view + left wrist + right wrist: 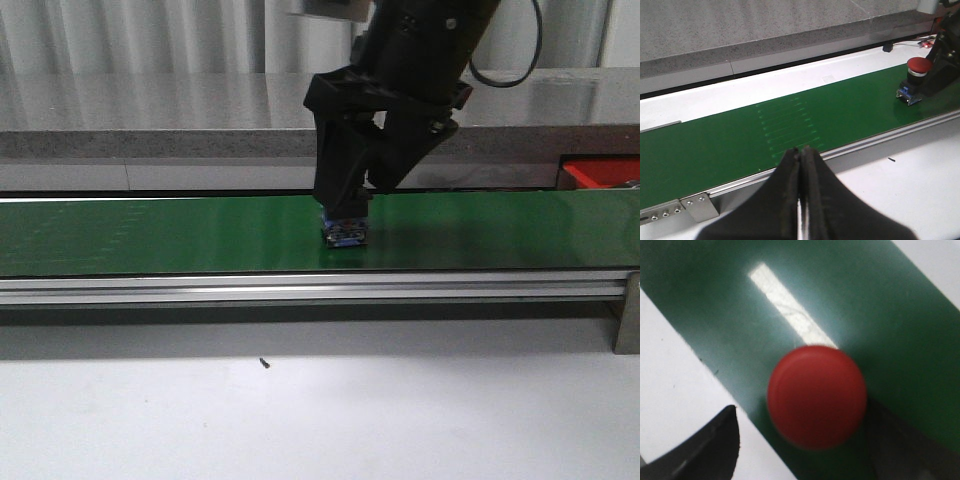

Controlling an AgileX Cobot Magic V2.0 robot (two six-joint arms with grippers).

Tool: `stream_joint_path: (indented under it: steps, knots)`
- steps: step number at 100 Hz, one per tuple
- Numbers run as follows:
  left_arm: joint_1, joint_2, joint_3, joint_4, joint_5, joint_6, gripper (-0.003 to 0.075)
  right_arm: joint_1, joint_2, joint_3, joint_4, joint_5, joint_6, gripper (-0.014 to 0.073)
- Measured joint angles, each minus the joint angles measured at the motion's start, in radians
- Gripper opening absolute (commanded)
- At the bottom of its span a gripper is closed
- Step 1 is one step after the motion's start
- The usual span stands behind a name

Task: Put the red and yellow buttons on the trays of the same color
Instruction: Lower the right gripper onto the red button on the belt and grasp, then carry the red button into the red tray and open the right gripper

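A red button (345, 232) with a blue-and-black base stands on the long green belt (150, 235). It also shows in the left wrist view (918, 65) and, as a blurred red dome, in the right wrist view (816, 395). My right gripper (346, 206) is lowered over it, open, with one finger (705, 450) on each side of the cap. I cannot tell whether the fingers touch it. The corner of the red tray (600, 172) shows at the far right behind the belt. No yellow button or yellow tray is in view. My left gripper (801, 150) is shut and empty above the belt's near rail.
The belt's aluminium rail (300, 290) runs along its front, with a bracket (627, 315) at the right end. A small black speck (264, 363) lies on the white table. A grey counter (150, 100) stands behind the belt.
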Motion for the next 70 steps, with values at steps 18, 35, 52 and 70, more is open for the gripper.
stream_joint_path:
  steps: [18,35,52,70]
  knots:
    - [0.0,0.0,0.0,0.0,0.0,0.0,-0.0019,0.0,0.033,-0.012,0.019,-0.068,0.0,0.037]
    - [0.0,0.0,0.0,0.0,0.0,0.0,-0.0019,0.0,0.037,-0.014,0.021,-0.075,0.0,0.022]
    - [0.0,0.0,0.0,0.0,0.0,0.0,-0.0019,0.0,0.037,-0.014,0.021,-0.077,-0.002,0.022]
    - [0.0,0.0,0.0,0.0,0.0,0.0,-0.0019,-0.006,0.014,-0.014,0.021,-0.079,-0.002,0.022]
